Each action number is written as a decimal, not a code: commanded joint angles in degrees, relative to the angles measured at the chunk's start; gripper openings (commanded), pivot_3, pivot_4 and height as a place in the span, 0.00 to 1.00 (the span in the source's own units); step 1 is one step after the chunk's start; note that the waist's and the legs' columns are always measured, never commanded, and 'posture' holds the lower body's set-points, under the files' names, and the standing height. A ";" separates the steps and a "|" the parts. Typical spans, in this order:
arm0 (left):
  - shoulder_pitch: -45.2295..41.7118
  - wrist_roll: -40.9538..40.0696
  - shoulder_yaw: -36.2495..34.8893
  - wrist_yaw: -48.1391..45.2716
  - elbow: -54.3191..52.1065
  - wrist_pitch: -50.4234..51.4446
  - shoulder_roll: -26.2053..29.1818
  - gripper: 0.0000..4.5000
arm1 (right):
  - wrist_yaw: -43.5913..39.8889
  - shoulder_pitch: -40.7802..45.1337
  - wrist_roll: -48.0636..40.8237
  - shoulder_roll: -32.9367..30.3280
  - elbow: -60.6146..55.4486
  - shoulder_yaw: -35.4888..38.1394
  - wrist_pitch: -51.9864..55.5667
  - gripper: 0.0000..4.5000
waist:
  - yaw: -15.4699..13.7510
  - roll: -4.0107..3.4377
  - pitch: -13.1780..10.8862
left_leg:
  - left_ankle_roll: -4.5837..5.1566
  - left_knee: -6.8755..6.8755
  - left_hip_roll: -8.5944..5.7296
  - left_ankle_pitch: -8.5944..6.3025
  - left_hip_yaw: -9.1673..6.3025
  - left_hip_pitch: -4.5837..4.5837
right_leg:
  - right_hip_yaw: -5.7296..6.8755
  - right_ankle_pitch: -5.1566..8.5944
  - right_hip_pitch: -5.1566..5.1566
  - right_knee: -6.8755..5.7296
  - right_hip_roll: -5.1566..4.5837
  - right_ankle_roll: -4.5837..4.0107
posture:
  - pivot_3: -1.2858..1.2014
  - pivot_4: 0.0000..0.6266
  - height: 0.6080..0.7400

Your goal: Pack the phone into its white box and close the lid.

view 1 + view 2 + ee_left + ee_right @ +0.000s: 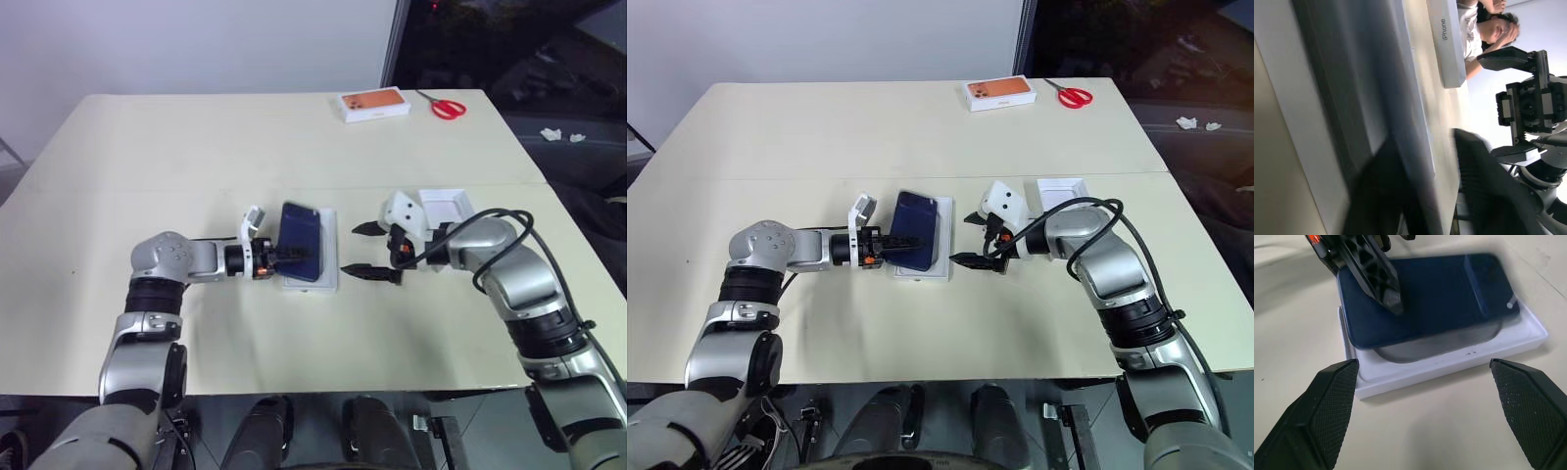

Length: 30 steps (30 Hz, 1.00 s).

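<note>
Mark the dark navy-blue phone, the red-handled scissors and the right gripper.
Dark navy-blue phone [300,240], left eye view, middle of its back.
Red-handled scissors [449,108], left eye view, handle loops.
Right gripper [359,250], left eye view, midway between fingertips.

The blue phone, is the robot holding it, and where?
Yes, it looks so. The left gripper has its fingers above and below the phone at one long edge, over the white box. The right gripper is open, holding nothing.

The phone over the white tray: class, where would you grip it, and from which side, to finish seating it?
Grip the phone across its thin long edges, coming from the open right gripper's side. It lies tilted over the white box, that edge raised and clear, while the left gripper's finger covers the far side.
</note>
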<state>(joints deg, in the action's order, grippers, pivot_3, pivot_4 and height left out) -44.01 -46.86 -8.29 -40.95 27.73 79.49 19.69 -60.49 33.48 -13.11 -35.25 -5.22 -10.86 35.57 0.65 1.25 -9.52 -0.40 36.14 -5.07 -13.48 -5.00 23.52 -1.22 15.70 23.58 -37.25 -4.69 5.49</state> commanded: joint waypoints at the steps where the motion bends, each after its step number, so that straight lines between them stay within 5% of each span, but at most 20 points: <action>1: -1.34 -0.59 -2.15 0.55 -2.20 0.81 -0.02 0.82 | 0.33 0.32 0.51 -0.72 0.15 0.04 -1.92 1.00 | 0.01 0.00 0.00 | 0.00 0.00 0.00 0.00 0.00 0.00 | 0.00 0.00 0.00 0.00 0.00 0.00 | 0.52 0.24 1.00; 3: -1.35 -0.61 -2.32 0.68 -2.87 1.48 -0.04 1.00 | 0.44 0.57 0.68 -0.33 0.41 -0.15 -2.17 1.00 | 0.06 0.00 0.00 | -0.01 0.01 0.00 0.01 -0.01 -0.01 | 0.01 0.00 -0.01 -0.04 0.00 0.00 | 0.52 0.24 1.00; 22: -1.44 -1.83 -7.47 4.86 -13.35 9.85 0.35 1.00 | 1.36 2.04 1.12 2.00 3.01 -1.89 -3.94 1.00 | 0.06 -0.01 -0.01 | -0.12 0.00 0.01 0.07 0.00 -0.04 | -0.01 0.00 0.01 -0.07 0.03 0.00 | 0.52 0.24 1.00; 30: 0.71 0.63 -6.02 4.05 -17.38 6.47 6.38 1.00 | 1.57 2.70 1.62 2.24 4.41 -2.05 -4.67 1.00 | 0.19 -0.01 -0.02 | -0.36 -0.02 0.02 0.21 0.00 -0.04 | -0.01 0.00 0.03 -0.08 0.04 0.00 | 0.52 0.24 1.00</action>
<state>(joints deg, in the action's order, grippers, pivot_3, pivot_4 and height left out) -43.01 -46.23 -14.02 -36.08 12.65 87.18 25.23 -58.88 34.57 -11.39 -33.32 -0.42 -13.22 31.96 0.84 1.24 -9.53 -0.77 36.11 -5.04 -13.27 -5.00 23.48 -1.24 15.70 23.61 -37.33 -4.65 5.49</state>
